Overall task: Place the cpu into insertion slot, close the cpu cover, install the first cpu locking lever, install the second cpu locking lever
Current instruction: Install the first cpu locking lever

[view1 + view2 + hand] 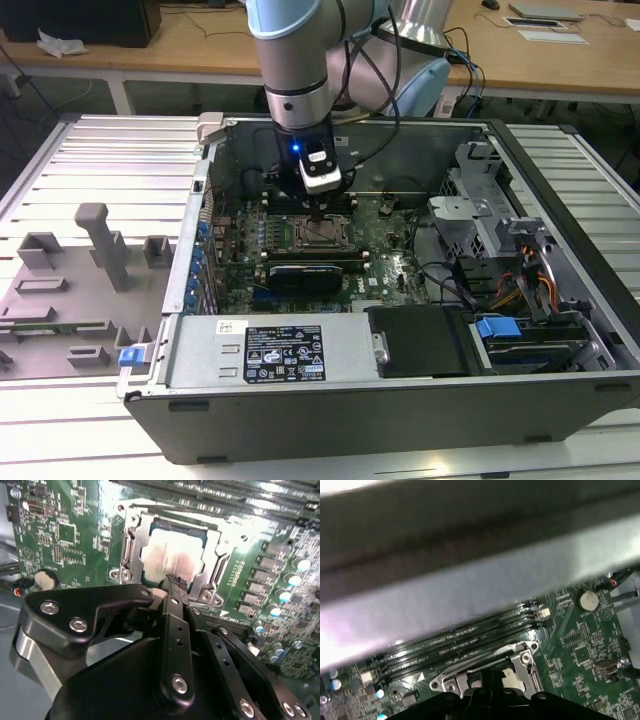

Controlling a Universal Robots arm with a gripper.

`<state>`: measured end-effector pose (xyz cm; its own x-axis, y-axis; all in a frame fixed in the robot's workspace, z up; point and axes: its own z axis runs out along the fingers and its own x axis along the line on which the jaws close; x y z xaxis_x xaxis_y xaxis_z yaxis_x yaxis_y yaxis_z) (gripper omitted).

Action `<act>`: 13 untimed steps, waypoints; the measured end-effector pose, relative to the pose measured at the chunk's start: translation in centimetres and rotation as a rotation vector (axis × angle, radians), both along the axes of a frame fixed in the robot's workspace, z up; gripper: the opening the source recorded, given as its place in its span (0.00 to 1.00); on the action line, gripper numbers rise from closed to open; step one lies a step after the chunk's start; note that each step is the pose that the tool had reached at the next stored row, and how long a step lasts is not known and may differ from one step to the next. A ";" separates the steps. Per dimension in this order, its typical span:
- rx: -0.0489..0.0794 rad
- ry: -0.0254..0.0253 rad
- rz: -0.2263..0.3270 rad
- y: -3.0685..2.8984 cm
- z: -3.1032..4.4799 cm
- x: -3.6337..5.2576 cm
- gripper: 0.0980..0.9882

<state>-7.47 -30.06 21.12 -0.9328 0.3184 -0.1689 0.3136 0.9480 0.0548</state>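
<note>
While the jaws (pixel 172 582) hang drawn together with nothing visibly between them, the chip (pixel 172 555) lies flat in its socket (pixel 131 550) directly beneath their tips; the metal cover (pixel 212 542) frames it, near the memory slots (pixel 465 640).

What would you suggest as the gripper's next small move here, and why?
Probably a slight lowering toward the socket edge. In the second wrist view the cpu sits in the insertion slot with the cpu cover closed around it, and the gripper hangs just over the cover's near edge, its fingertips together.
</note>
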 end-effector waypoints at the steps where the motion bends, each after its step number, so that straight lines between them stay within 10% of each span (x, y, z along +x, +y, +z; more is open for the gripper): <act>1: 0.000 0.0003 0.000 -0.17 0.00 0.00 0.01; 6: 0.000 0.0026 0.000 -1.73 0.00 -0.01 0.01; 13: -0.004 0.0224 0.094 -1.86 -0.02 0.19 0.01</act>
<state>-7.29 -31.93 21.09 -0.9620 0.2288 -0.1489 0.2246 0.9734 0.0449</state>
